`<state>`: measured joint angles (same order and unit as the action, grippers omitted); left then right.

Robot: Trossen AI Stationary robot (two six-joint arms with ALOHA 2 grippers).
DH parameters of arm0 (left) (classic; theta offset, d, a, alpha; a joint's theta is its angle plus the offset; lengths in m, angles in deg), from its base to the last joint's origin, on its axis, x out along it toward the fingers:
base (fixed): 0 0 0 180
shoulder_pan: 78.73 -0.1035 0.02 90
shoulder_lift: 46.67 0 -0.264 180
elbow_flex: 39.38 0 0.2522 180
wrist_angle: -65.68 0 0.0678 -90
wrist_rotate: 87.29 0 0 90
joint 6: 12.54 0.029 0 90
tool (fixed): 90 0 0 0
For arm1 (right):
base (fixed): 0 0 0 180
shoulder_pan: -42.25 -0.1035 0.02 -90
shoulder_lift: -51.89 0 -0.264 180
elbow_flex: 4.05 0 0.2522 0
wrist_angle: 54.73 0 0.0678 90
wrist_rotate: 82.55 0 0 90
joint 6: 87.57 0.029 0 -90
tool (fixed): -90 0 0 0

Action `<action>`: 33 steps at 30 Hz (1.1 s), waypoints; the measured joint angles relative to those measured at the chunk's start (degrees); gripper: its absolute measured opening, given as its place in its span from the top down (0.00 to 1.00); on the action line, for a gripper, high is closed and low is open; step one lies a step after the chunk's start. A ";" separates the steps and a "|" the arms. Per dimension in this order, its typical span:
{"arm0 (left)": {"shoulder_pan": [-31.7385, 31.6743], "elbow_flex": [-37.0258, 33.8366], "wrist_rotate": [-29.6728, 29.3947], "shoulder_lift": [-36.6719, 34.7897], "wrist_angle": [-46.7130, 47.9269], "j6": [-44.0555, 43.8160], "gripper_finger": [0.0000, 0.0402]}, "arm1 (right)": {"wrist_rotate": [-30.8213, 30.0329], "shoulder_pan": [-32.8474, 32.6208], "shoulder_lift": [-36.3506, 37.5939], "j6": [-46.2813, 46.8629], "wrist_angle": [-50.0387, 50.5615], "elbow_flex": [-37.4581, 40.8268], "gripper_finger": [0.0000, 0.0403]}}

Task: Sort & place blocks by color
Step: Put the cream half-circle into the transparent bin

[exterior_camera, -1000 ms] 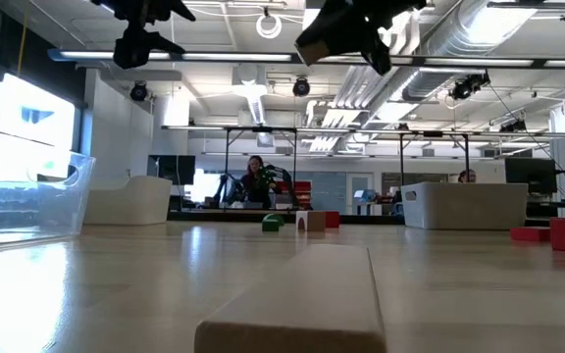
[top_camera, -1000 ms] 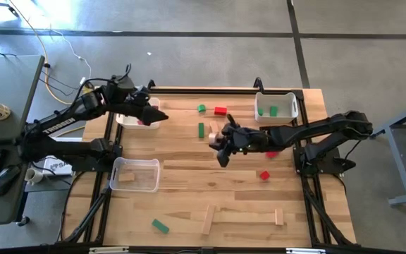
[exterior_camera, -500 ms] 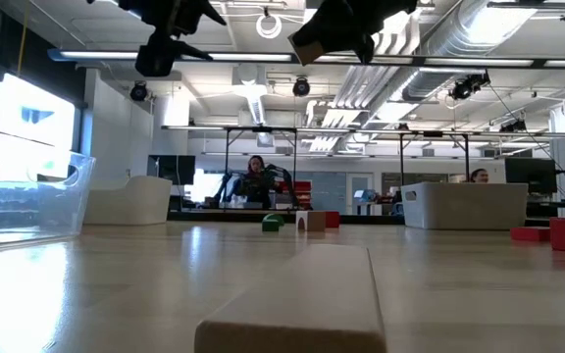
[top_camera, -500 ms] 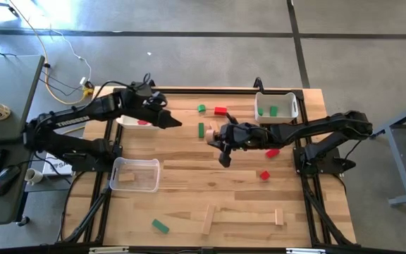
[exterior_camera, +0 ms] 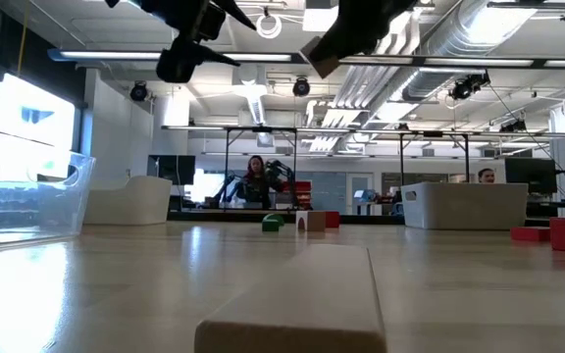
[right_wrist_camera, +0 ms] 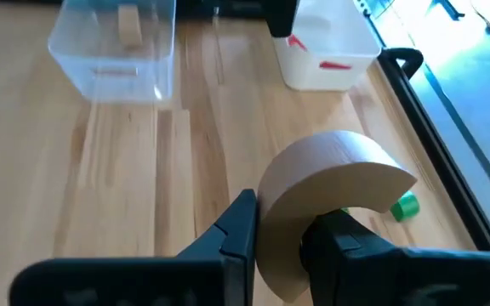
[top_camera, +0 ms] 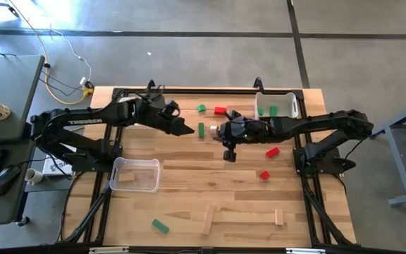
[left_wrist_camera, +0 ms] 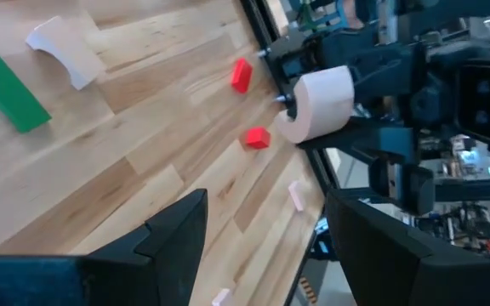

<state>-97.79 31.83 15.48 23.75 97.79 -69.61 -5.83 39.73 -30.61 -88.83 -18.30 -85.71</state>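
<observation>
Left tool (top_camera: 186,130) now nearer right tool (top_camera: 217,130), bin behind.

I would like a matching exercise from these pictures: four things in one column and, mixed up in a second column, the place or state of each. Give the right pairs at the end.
Things:
1. arch-shaped plain wood block
2. left end effector
3. clear bin
4. white bin by the right arm

Places or states:
A. holds green blocks
B. open, holding nothing, above the table
C. gripped in the right end effector
D. holds one plain wood block

Pairs: 1-C, 2-B, 3-D, 4-A
</observation>
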 joint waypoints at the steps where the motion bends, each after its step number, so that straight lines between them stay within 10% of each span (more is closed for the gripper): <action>1: 0.47 0.00 -0.86 0.38 -0.45 -0.42 0.43 | -0.14 -0.02 0.00 -0.49 0.71 0.00 0.89; 33: 5.17 0.02 -7.88 15.04 -26.01 -9.83 0.43 | 0.18 0.02 -0.11 -5.01 4.51 0.12 0.89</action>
<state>-92.62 31.85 7.60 38.78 71.78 -79.44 -5.65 39.75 -30.72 -93.84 -13.78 -85.58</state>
